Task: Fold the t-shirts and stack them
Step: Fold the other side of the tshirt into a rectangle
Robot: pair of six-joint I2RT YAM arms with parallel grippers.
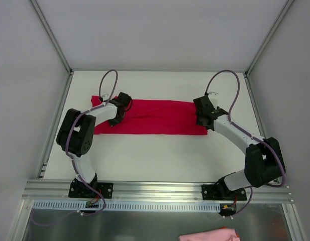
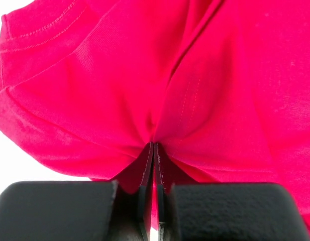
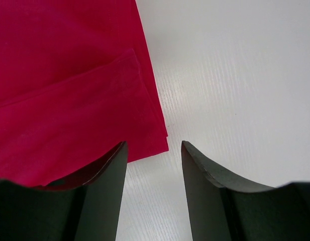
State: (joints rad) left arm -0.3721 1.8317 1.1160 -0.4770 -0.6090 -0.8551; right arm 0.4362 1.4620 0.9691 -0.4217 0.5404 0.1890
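We see one crimson t-shirt point(image 1: 160, 118), plain and unprinted, lying as a long folded band across the middle of the top view on the white counter point(image 1: 160, 155). Its right end lies flat in layers, with straight edges meeting at a corner in the lower centre of the right wrist view. Its left end is puckered where the left end effector point(image 2: 153, 150) pinches it. A stitched sleeve hem shows at the upper left of the left wrist view.

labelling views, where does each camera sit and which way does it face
top external: above, behind the bases, looking down at table, left arm, right arm, t-shirt
left wrist: on left arm, facing t-shirt pinched in shut left end effector
right wrist: on right arm, facing t-shirt corner by open right end effector
all three share the t-shirt
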